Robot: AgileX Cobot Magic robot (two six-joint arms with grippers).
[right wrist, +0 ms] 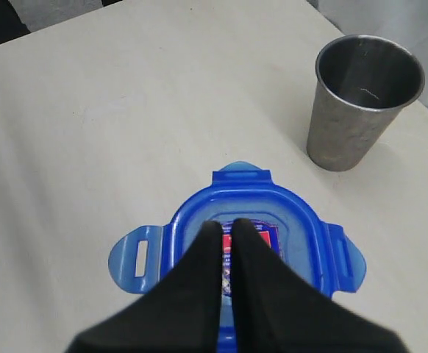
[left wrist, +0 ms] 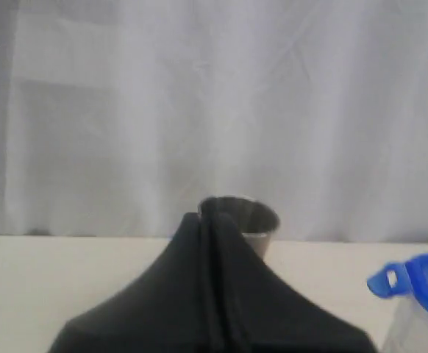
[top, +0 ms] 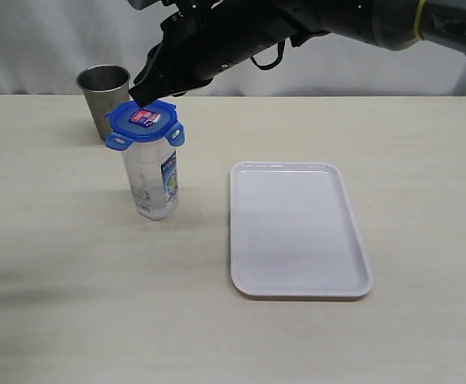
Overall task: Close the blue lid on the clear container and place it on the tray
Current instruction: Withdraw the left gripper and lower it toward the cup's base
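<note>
Exterior view: the blue lid (top: 146, 120) sits on the clear container (top: 154, 180), which stands on the surface (top: 73, 280) left of the tray (top: 297, 232), apart from it. The right claw (top: 143, 98) is just above the lid.

Left wrist view: the left claw (left wrist: 212, 220) is pinched together and empty, facing a steel cup (left wrist: 258, 224).

Right wrist view: the right claw's tips are together, holding nothing, over the lid's sticker.

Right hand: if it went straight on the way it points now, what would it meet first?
The blue lid, near its middle. The shut right hand points down at it where it sits on the clear container. Whether the tips already touch is unclear.
</note>
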